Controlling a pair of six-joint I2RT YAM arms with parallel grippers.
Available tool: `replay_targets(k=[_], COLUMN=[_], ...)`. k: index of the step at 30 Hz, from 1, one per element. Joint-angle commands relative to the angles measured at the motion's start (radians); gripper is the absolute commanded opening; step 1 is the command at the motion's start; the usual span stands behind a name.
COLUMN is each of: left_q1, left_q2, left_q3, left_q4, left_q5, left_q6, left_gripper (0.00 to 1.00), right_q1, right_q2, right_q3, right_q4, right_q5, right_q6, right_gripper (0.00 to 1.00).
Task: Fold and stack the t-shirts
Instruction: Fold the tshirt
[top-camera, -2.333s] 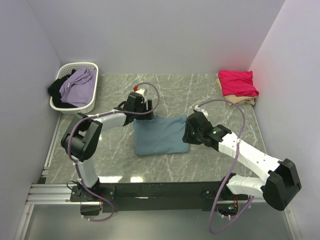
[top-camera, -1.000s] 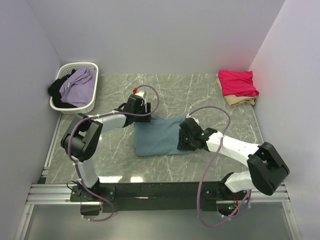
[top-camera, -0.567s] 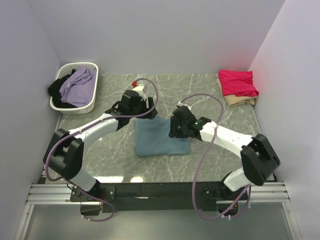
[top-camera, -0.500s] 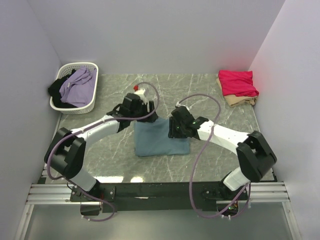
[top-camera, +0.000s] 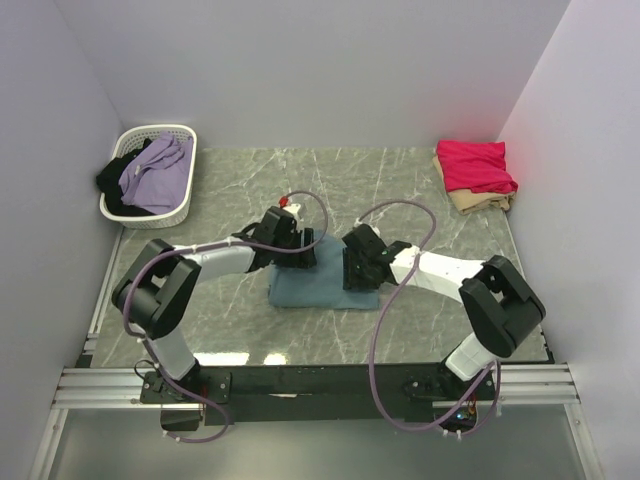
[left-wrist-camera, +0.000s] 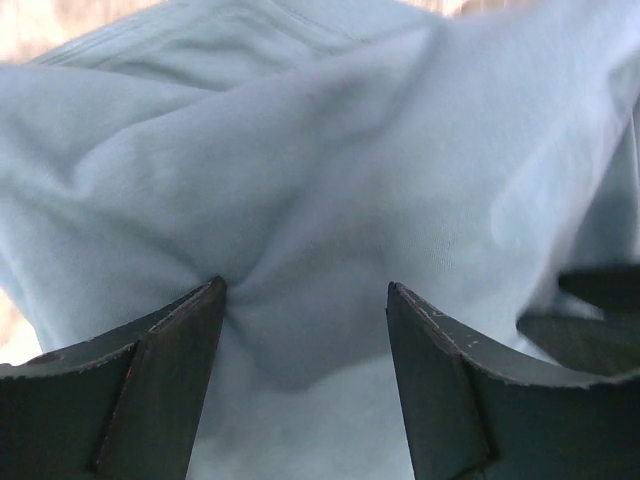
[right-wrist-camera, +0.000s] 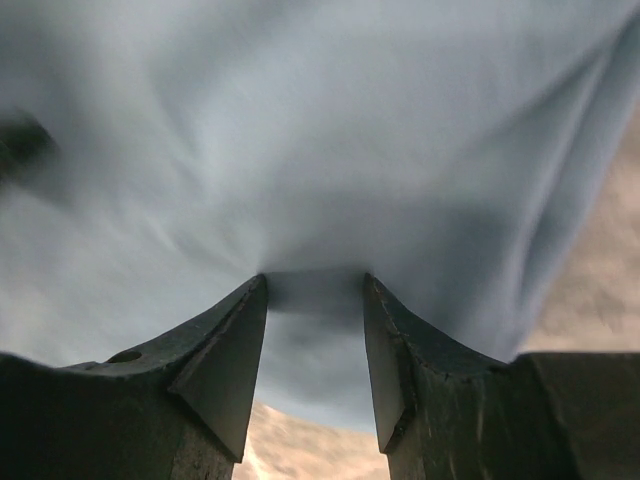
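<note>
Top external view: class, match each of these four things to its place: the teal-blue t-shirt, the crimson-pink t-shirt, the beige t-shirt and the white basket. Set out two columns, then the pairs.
Things
1. teal-blue t-shirt
2. crimson-pink t-shirt
3. beige t-shirt
4. white basket

Places
A. far left, holding a purple garment and a black garment
B. far right corner, under another shirt
C. middle of the table
D. far right corner, on top of the pile

Pairs: 1-C; 2-D; 3-B; 4-A
</note>
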Motion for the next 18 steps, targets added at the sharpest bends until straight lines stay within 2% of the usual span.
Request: replay_targets(k=[1, 8, 9, 15, 16, 18], left_q1=[-0.004, 0.0, 0.003, 0.008, 0.007, 0.008], left_q2=[0.088, 0.09, 0.087, -0.014, -0.054, -0.1], left_q3=[0.062, 0.089, 0.089, 0.076, 0.082, 0.088], left_q4=[-0.015, -0.044, -0.047, -0.078, -0.09, -0.113], left_q5=[-0.087, -0.115, -0.153, -0.228, -0.265, -0.294], left_q6=[0.02, 0.026, 0.025, 0.003, -0.001, -0.004], left_gripper=[0.73, 0.73, 0.72, 0.73, 0.73, 0.74], right_q1=[0.01, 0.015, 0.015, 0.018, 0.018, 0.018], right_q2=[-0.091, -0.136, -0.14, -0.281, -0.331, -0.379], right_q3=[-0.088, -0.189, -0.192, -0.198, -0.189, -0.157], right_q4=[-0.058, -0.106, -0.112, -0.132, -0.138, -0.158], right_q5=[0.045, 0.093, 0.111, 0.166, 0.191, 0.226], right_q6=[0.054, 0.108, 0.116, 0.136, 0.134, 0.125], right_gripper=[0.51, 0.51, 0.51, 0.52, 0.53, 0.61])
